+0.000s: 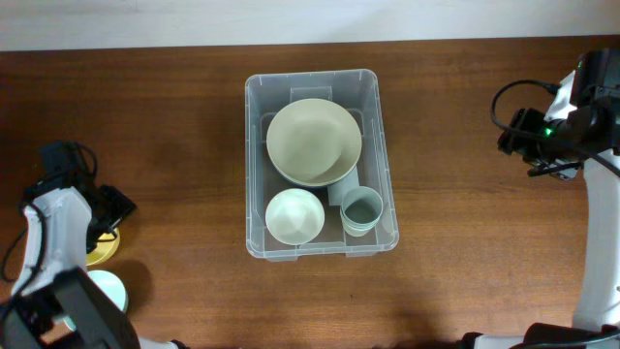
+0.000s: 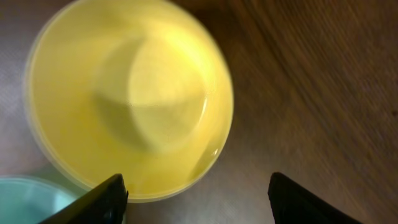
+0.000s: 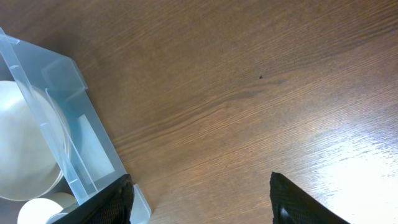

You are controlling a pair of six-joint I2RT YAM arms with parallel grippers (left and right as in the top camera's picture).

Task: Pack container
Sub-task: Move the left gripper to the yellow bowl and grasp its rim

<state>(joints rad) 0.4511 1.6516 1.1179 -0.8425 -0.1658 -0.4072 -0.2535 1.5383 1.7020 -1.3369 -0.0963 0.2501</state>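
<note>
Two grippers are seen with jaws wide apart and empty: left gripper over a yellow bowl, right gripper over tabletop beside the clear container.

My table is dark wood with visible grain and a soft sheen. The container is clear, smooth plastic, and the yellow bowl looks smooth and glossy to me.

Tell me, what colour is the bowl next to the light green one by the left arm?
Yellow. The bowl shows best in the left wrist view.
</note>
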